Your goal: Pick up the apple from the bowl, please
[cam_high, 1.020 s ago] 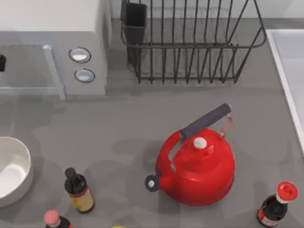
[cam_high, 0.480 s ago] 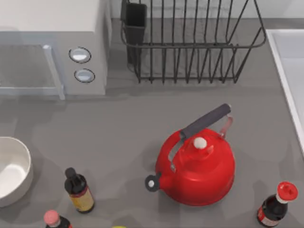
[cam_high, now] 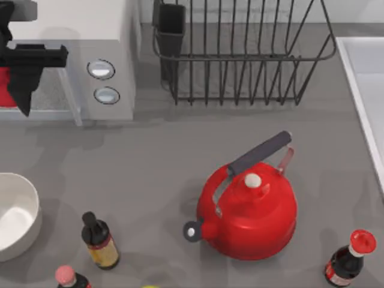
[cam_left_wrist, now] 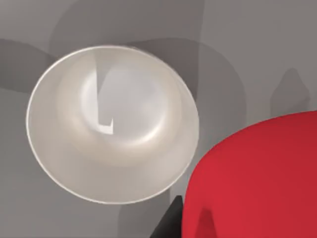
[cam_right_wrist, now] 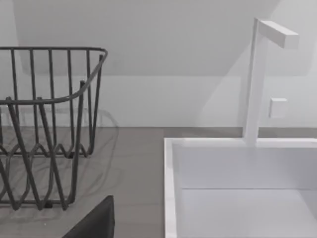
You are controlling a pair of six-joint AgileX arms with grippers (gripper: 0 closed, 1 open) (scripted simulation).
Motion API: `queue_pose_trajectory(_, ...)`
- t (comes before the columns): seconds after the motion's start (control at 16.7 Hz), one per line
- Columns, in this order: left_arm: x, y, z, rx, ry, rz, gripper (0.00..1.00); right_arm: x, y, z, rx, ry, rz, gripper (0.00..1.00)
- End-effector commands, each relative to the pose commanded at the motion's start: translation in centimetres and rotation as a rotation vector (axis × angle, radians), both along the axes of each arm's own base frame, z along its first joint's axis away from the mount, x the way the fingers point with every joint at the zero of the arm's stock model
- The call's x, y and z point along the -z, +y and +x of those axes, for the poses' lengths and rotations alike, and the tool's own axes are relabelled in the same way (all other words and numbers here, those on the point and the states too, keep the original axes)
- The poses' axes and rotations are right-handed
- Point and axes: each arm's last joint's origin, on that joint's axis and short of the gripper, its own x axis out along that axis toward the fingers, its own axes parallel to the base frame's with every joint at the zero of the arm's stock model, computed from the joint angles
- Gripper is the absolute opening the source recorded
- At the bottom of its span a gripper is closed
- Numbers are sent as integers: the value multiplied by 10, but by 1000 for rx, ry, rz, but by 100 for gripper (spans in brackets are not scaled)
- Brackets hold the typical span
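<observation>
High above the table's far-left side, over the microwave front, my left gripper (cam_high: 13, 89) is shut on the glossy red apple (cam_high: 3, 87). The left wrist view has the apple (cam_left_wrist: 257, 178) close up, with one dark finger (cam_left_wrist: 168, 224) beside it. Far below it stands the white bowl (cam_left_wrist: 64, 168), holding nothing. From above, the bowl (cam_high: 33, 211) sits at the left edge of the table. A dark part of my right gripper (cam_right_wrist: 94, 223) shows in the right wrist view, near the sink.
A red kettle (cam_high: 249, 213) with a grey handle stands right of centre. Dark bottles (cam_high: 99, 240) (cam_high: 348, 257) line the front edge. At the back are a microwave (cam_high: 90, 60) and a wire dish rack (cam_high: 240, 54). A white sink (cam_right_wrist: 237, 188) lies at the right.
My left gripper has come into the top view at the upper left, carrying the apple. The bowl, kettle and bottles have not moved.
</observation>
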Motion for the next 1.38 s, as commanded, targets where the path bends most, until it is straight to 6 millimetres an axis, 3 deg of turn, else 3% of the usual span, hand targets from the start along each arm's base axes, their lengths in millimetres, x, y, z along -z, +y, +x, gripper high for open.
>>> queue_pose_trajectory(0.24, 43, -82, 5, -9, 8, -2, 0, 0, 0, 0, 0, 0, 0, 100)
queue_pose_trajectory(0.42, 64, -115, 2, -11, 9, -4, 0, 0, 0, 0, 0, 0, 0, 100)
queue_pose_trajectory(0.84, 70, -117, 2, -12, 8, -5, 0, 0, 0, 0, 0, 0, 0, 100)
queue_pose_trajectory(1.38, 170, -118, 2, -11, 5, -7, 0, 0, 0, 0, 0, 0, 0, 100)
